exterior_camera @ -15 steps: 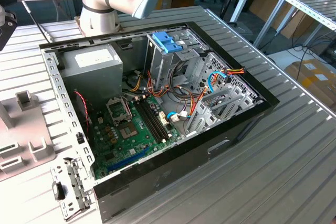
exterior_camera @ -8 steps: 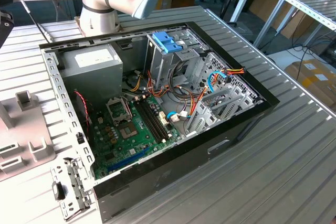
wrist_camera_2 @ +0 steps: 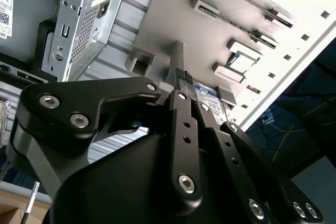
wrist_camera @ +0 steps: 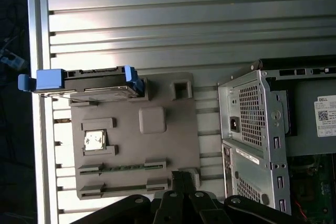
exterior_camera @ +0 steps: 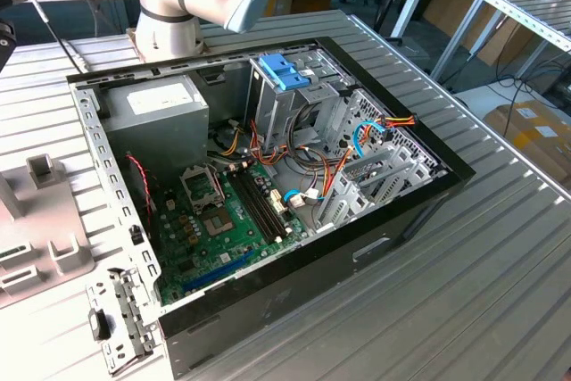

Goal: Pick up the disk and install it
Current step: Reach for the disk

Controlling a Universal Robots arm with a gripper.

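The disk [wrist_camera: 86, 82] stood on its long edge at one end of a grey holder plate [wrist_camera: 157, 150] on the ribbed metal table [wrist_camera: 157, 19], with a blue rail at each end. In the second wrist view its white label [wrist_camera_2: 206, 92] with a blue band showed, the print too small to read. The power supply [exterior_camera: 169, 136] in the open computer case [exterior_camera: 294, 310] carried a white printed sticker [wrist_camera: 325, 115]. The claw [wrist_camera: 185, 179] hung over the plate's middle part, well apart from the disk, its tips closed together and holding nothing.
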